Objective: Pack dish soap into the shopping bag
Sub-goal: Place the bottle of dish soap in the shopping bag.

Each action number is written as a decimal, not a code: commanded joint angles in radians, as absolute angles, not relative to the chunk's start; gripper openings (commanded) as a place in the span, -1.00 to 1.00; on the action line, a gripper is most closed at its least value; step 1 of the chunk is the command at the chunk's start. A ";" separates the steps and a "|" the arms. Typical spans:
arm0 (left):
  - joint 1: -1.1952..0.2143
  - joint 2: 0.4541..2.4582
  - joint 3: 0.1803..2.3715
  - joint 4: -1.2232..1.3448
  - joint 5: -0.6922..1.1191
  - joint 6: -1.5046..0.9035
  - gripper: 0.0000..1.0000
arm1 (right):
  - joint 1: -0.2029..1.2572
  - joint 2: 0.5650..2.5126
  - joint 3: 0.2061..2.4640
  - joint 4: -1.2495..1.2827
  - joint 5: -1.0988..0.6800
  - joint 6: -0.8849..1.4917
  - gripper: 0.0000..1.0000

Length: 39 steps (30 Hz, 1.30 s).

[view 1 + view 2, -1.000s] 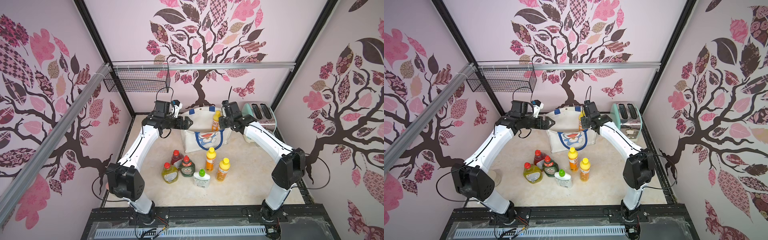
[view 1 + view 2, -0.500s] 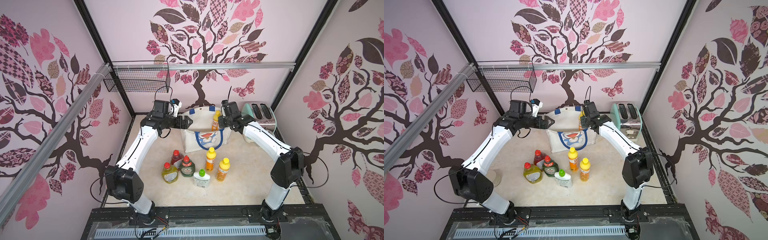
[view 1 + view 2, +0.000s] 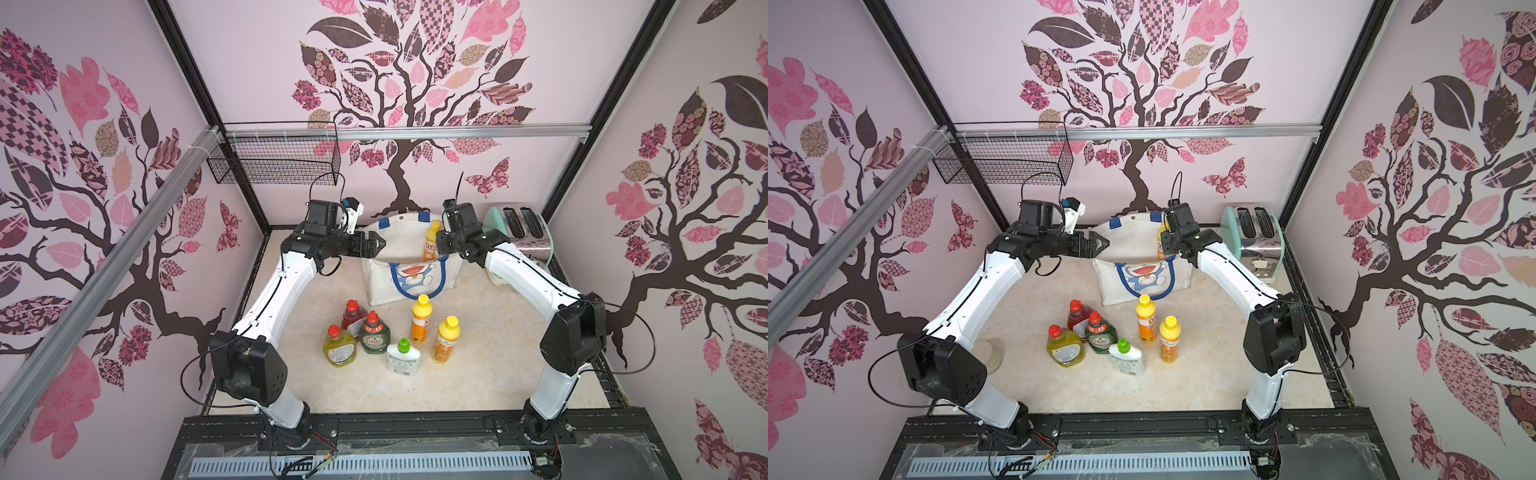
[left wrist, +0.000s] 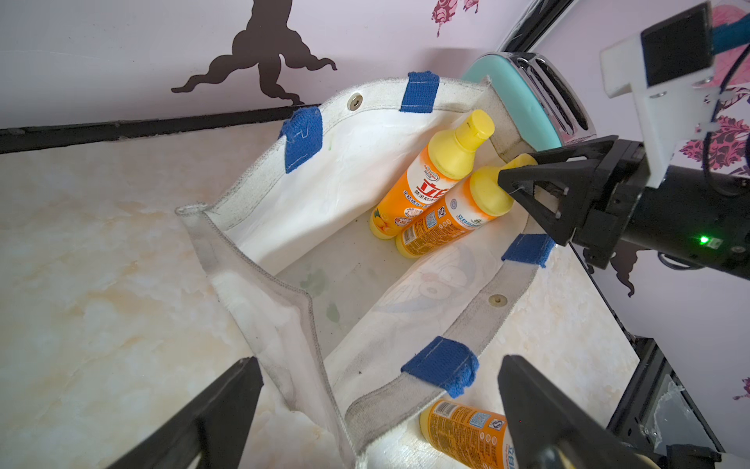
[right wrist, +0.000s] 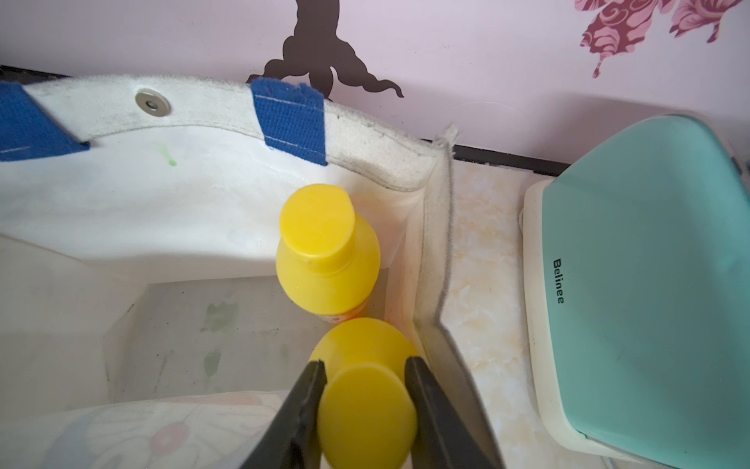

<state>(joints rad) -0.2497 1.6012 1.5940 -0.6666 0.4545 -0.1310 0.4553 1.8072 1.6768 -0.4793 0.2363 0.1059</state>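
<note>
The white shopping bag (image 3: 409, 286) with the blue cartoon cat stands open at the back of the table. Inside, two orange dish soap bottles with yellow caps lean at its right end: one (image 4: 426, 178) stands free, the other (image 4: 446, 219) has my right gripper (image 5: 365, 365) shut on its cap (image 5: 365, 410). My left gripper (image 4: 377, 361) hangs open and empty over the bag's left end. In front of the bag stand two orange bottles (image 3: 421, 318) (image 3: 445, 338), a white one (image 3: 402, 357), and yellow-green (image 3: 339, 349), red (image 3: 353, 316) and dark green (image 3: 374, 334) squat bottles.
A mint-and-steel toaster (image 3: 519, 228) stands close to the bag's right side, behind my right arm. A black wire basket (image 3: 274, 160) hangs on the back-left rail above the left arm. Walls close the table in at the back and both sides.
My left gripper has stayed over the bag's left end. The right gripper has stayed over the bag's right end with the bottle, its jaws slightly wider.
</note>
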 commanded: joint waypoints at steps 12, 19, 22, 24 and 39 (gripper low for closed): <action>-0.253 1.575 1.585 -0.656 0.459 -0.123 0.94 | 0.446 1.755 1.689 -0.477 0.208 0.114 0.07; -0.253 1.574 1.585 -0.657 0.462 -0.125 0.94 | 0.444 1.728 1.700 -0.476 0.189 0.117 0.12; -0.253 1.573 1.585 -0.657 0.462 -0.126 0.94 | 0.445 1.718 1.708 -0.482 0.189 0.117 0.15; -0.253 1.571 1.585 -0.656 0.462 -0.124 0.94 | 0.444 1.713 1.714 -0.487 0.188 0.115 0.16; -0.253 1.565 1.588 -0.626 0.480 -0.156 0.95 | 0.445 1.628 1.700 -0.526 0.106 0.103 0.25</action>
<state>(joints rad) -0.2497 1.5879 1.5929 -0.6601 0.4580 -0.1398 0.4500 1.6791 1.6802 -0.4965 0.1444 0.1055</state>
